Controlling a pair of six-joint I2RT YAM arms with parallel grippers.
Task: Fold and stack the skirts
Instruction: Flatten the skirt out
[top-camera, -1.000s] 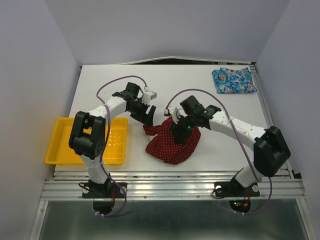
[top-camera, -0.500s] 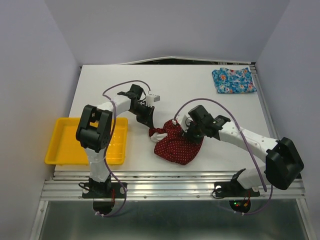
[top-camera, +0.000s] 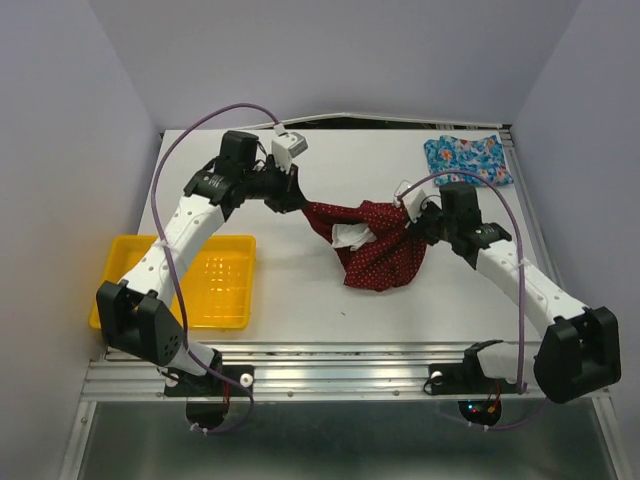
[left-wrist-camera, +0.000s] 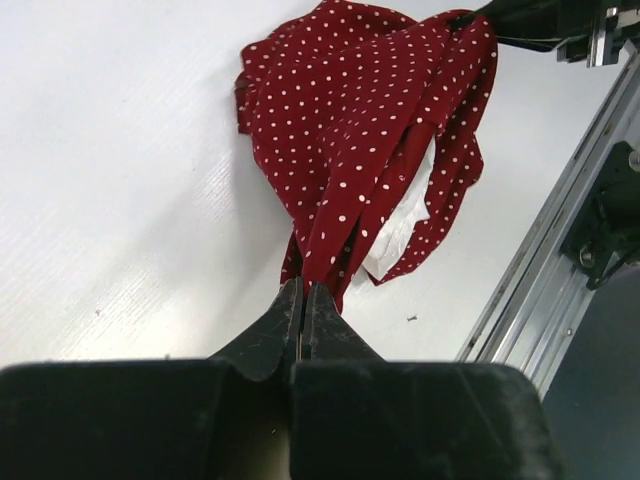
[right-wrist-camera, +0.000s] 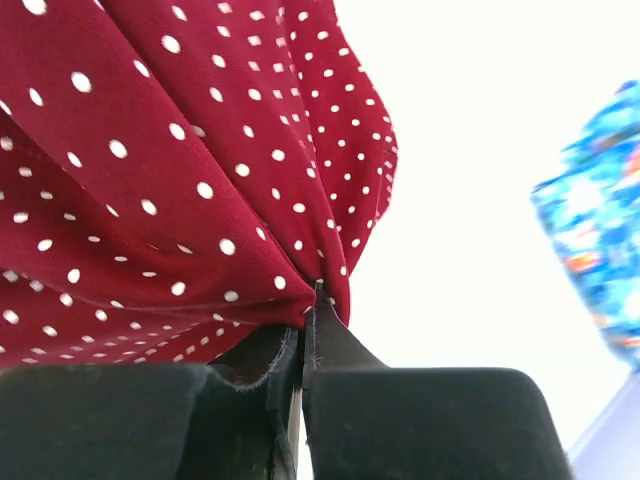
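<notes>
The dark red dotted skirt (top-camera: 375, 245) hangs stretched between both grippers above the table's middle, its lower part sagging to the surface. My left gripper (top-camera: 296, 200) is shut on its left corner; in the left wrist view the gripper (left-wrist-camera: 302, 292) pinches the red skirt (left-wrist-camera: 360, 140). My right gripper (top-camera: 412, 214) is shut on the right corner, seen in the right wrist view as the gripper (right-wrist-camera: 312, 300) clamping the red cloth (right-wrist-camera: 170, 170). The blue floral skirt (top-camera: 467, 160) lies folded at the far right corner, and shows blurred in the right wrist view (right-wrist-camera: 600, 250).
A yellow tray (top-camera: 130, 300) sits at the near left of the white table (top-camera: 300, 300). A metal rail (top-camera: 340, 375) runs along the near edge. Purple cables loop over both arms.
Both grippers closed on the red skirt and lifted it off the table, moving apart and toward the back, so the cloth now spreads between them.
</notes>
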